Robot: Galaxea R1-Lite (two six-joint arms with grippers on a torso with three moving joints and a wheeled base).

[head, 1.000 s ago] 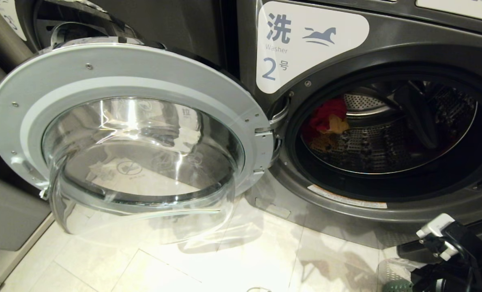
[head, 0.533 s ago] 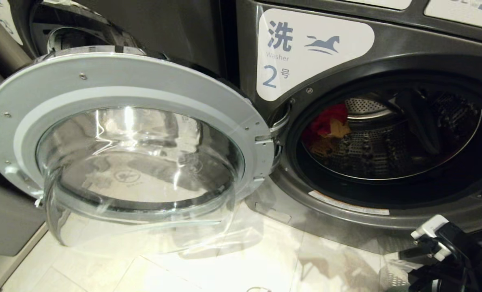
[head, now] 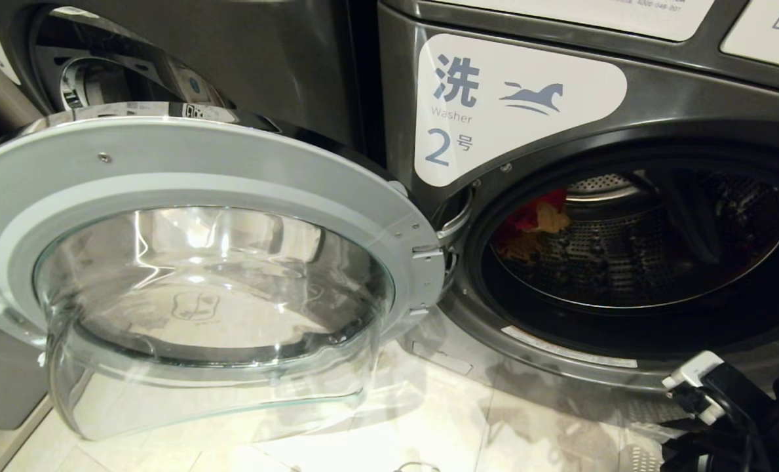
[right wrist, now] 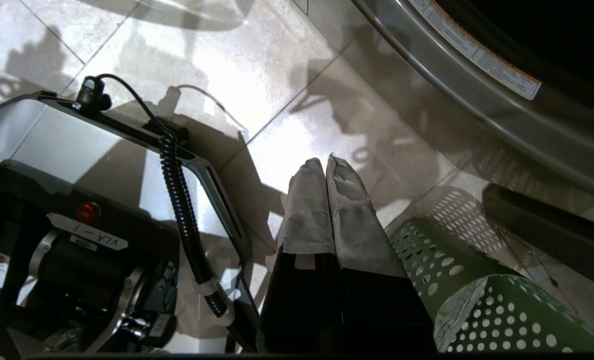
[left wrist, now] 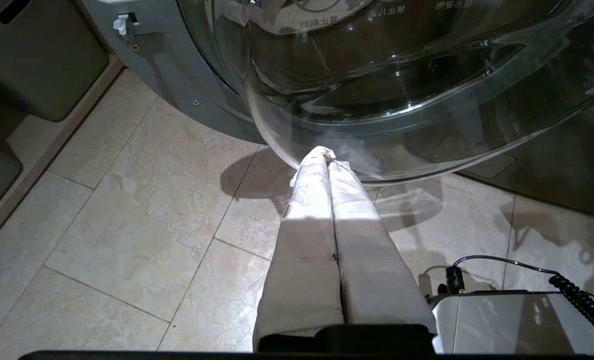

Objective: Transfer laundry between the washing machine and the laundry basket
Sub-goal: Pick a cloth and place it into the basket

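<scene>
- Laundry (head: pixel 532 219), red and mustard-yellow, lies far left inside the drum of the washing machine (head: pixel 631 98), whose door (head: pixel 186 229) is swung open to the left.
- Left end effector (left wrist: pixel 326 157) hangs clenched and empty beneath the door glass.
- Right end effector (right wrist: pixel 325 167), clenched and empty, hovers over the floor (right wrist: pixel 257 75) beside the green laundry basket (right wrist: pixel 476 300).

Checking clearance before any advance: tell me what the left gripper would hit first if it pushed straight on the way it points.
Most likely the glass bowl of the open washer door. The shut left gripper points at the bowl's lower curve, with floor tiles beneath. Whether the tips already touch the glass cannot be told from the left wrist view.
</scene>
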